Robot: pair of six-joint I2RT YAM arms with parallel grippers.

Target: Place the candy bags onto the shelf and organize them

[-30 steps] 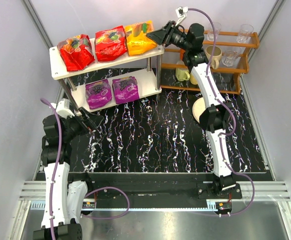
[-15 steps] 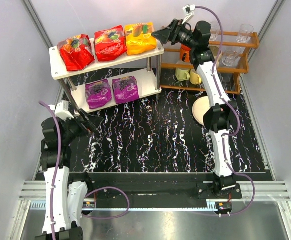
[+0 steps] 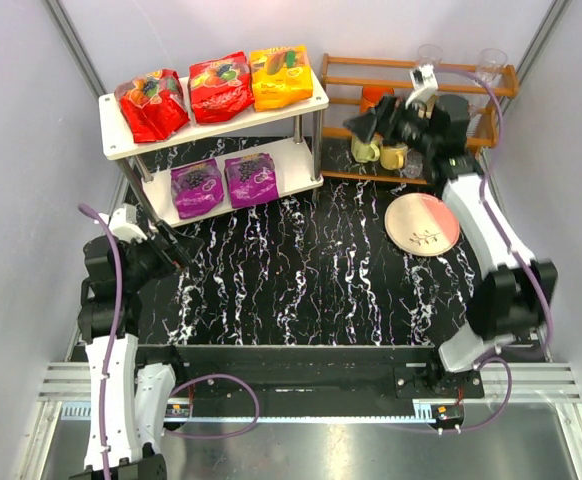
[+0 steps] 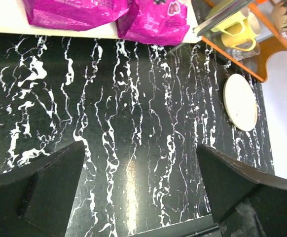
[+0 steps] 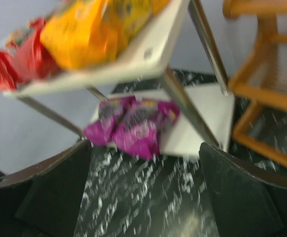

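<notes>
All five candy bags [image 3: 221, 85] lie on the white shelf [image 3: 121, 143] at far left: two red and one orange-yellow on top, two purple below. The right gripper [image 3: 361, 125], fingers spread and empty, hangs before the wooden rack [image 3: 371, 62] of mugs, with a plate [image 3: 422, 224] nearer. The left gripper [image 3: 179, 246], fingers also apart and empty, hovers over the table just near-left of the shelf.

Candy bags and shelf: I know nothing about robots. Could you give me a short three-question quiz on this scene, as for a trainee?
1. True or false: both purple bags lie on the lower board of the shelf.
2. How many candy bags sit on its top board? A two, B three, C five.
3. Fill in: the right pincer is ___, with nothing between its fingers.
Key: 1 true; 2 B; 3 open.
</notes>
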